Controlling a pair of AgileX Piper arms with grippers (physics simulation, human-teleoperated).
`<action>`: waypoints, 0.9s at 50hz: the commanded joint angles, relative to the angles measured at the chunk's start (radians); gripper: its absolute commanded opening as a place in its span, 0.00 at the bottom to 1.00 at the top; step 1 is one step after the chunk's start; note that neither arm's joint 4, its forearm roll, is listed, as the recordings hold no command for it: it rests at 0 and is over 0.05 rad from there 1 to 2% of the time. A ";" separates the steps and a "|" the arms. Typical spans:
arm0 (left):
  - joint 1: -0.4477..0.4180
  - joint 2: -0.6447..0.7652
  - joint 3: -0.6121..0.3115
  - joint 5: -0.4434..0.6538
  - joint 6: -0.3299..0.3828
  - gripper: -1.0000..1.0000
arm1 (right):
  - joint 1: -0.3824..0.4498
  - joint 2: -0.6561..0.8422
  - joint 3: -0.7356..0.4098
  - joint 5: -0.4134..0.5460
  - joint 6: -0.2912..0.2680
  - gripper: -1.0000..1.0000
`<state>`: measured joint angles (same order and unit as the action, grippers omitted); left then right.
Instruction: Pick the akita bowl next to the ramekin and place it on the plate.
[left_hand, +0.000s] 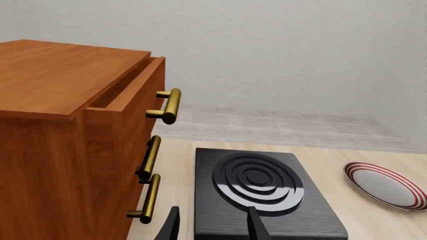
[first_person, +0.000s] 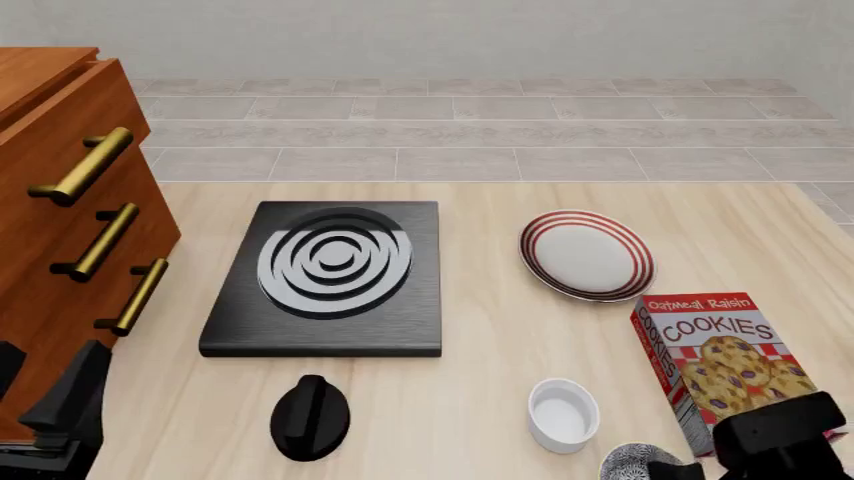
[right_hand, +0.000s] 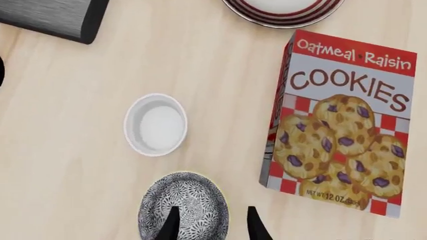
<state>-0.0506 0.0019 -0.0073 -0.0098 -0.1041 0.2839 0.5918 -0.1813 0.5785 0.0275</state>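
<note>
A pale wooden table (first_person: 481, 400) with a light, fine grain carries everything; beyond its far edge runs a floor of grey-beige tiles (first_person: 534, 140), and behind that a plain off-white wall (left_hand: 280, 50).

The small round akita bowl (right_hand: 183, 207), grey-and-white speckled inside, sits at the table's near edge towards the right corner, just beside the small plain white straight-sided ramekin (right_hand: 155, 124), which stands a little farther in. The right gripper (right_hand: 210, 222) hangs over the bowl with its two dark fingers apart, one above the speckled inside and the other just past the rim; they clasp nothing. In the front view only a sliver of the bowl shows at the bottom edge.

The round white plate with red rim stripes (first_person: 587, 255) lies farther back, right of centre. A red-and-white oatmeal raisin cookies box (first_person: 714, 355) lies flat by the right edge. A black square stove with white rings (first_person: 331, 275) sits mid-table, with a solid black rounded thing with a ridge (first_person: 310, 417) nearer the front edge.

At the left edge stands an orange-brown wooden cabinet with brass handles (left_hand: 73, 140) (its top drawer is slightly out). The left gripper (left_hand: 212, 227) points towards the stove, fingers spread and empty.
</note>
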 joint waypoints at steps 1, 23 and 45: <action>0.001 0.000 0.001 -0.001 0.000 1.00 | -0.008 0.009 0.031 -0.028 -0.002 1.00; 0.002 0.002 -0.001 -0.001 0.002 1.00 | -0.027 0.062 0.114 -0.134 -0.001 1.00; -0.001 0.005 0.000 -0.002 0.005 1.00 | -0.047 0.148 0.171 -0.252 -0.012 1.00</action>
<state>-0.0503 0.0046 -0.0068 -0.0112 -0.1000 0.2456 0.7000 -0.0348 0.3798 0.0210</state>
